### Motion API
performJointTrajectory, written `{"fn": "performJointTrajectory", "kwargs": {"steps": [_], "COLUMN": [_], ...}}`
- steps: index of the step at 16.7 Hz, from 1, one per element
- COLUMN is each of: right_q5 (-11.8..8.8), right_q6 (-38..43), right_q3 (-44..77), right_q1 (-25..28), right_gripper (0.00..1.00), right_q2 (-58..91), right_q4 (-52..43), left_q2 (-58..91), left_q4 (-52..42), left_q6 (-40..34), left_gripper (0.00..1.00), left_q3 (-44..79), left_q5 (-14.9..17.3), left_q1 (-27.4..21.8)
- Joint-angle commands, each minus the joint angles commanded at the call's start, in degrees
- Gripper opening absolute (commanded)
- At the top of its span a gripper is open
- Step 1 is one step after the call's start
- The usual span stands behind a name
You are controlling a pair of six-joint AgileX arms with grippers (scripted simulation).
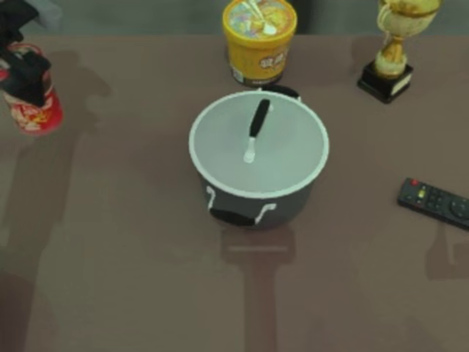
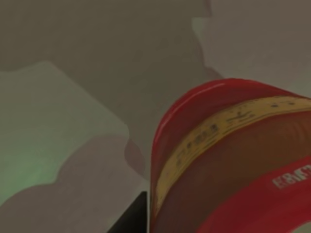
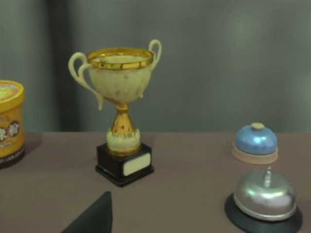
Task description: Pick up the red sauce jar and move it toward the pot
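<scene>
The red sauce jar (image 1: pixel 33 110) is at the table's far left, leaning a little, and its red-and-white label shows below the fingers. My left gripper (image 1: pixel 26 73) comes down onto its lid end and is shut on it. In the left wrist view the jar (image 2: pixel 233 160) fills the lower right of the frame beside one dark fingertip (image 2: pixel 136 218). Whether the jar touches the table I cannot tell. The pot (image 1: pixel 258 165), dark grey with a pale lid and black handle, stands at the table's middle, well to the right of the jar. My right gripper (image 3: pixel 146 227) is out of the top view and open, with one fingertip (image 3: pixel 99 213) showing.
A yellow tub (image 1: pixel 260 40) stands just behind the pot. A gold trophy (image 1: pixel 396 44) is at the back right and a black remote (image 1: pixel 434 203) at the right edge. The right wrist view also shows a blue bell (image 3: pixel 256 143) and a silver bell (image 3: pixel 265 194).
</scene>
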Motion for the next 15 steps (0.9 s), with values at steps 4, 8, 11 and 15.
{"fn": "performJointTrajectory", "kwargs": {"steps": [4, 8, 11, 15], "right_q5": [0.0, 0.0, 0.0, 0.0], "right_q6": [0.0, 0.0, 0.0, 0.0], "right_q3": [0.0, 0.0, 0.0, 0.0], "right_q1": [0.0, 0.0, 0.0, 0.0], "right_gripper": [1.0, 1.0, 1.0, 1.0], "right_q2": [0.0, 0.0, 0.0, 0.0], "right_q4": [0.0, 0.0, 0.0, 0.0], "left_q2": [-11.03, -15.57, -15.57, -15.82], "left_q4": [4.77, 6.85, 6.85, 7.58], "left_q6": [0.3, 0.49, 0.49, -1.45], "left_gripper": [0.0, 0.0, 0.0, 0.0], "left_q3": [-14.52, -19.34, -19.34, -19.89], "left_q5": [-0.1, -0.13, -0.13, -0.57], "left_q1": [0.42, 0.58, 0.58, -0.51]}}
